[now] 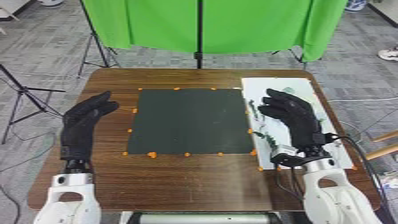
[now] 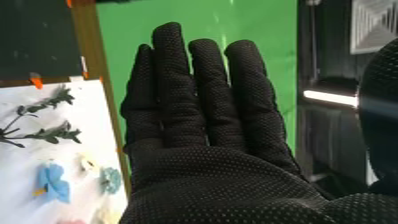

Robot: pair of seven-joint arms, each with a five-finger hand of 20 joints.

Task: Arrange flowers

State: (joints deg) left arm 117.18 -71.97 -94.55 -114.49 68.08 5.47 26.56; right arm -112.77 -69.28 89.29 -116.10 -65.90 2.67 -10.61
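the right hand [image 1: 300,120] is wide, its fingers straight and held close together, nothing in its grasp; it lies over the white sheet [image 1: 306,92], its arm running in from the bottom edge of the head view. the next step is probably to pick up 1 piece, and it should go best if the hand lowers beside a stem, pinches it gently between thumb and fingertips, and spares the petals. on the sheet lie leafy greenery [image 2: 59,134], a blue flower [image 2: 55,184], a teal flower [image 2: 110,181] and a pale flower [image 2: 89,163]. leftward is the dark mat [image 1: 191,122], likely the place to arrange them, bordered by orange marks [image 1: 152,155] on the table [image 1: 187,187]. beyond it the left hand [image 1: 82,120] is mostly closed, apparently waiting.
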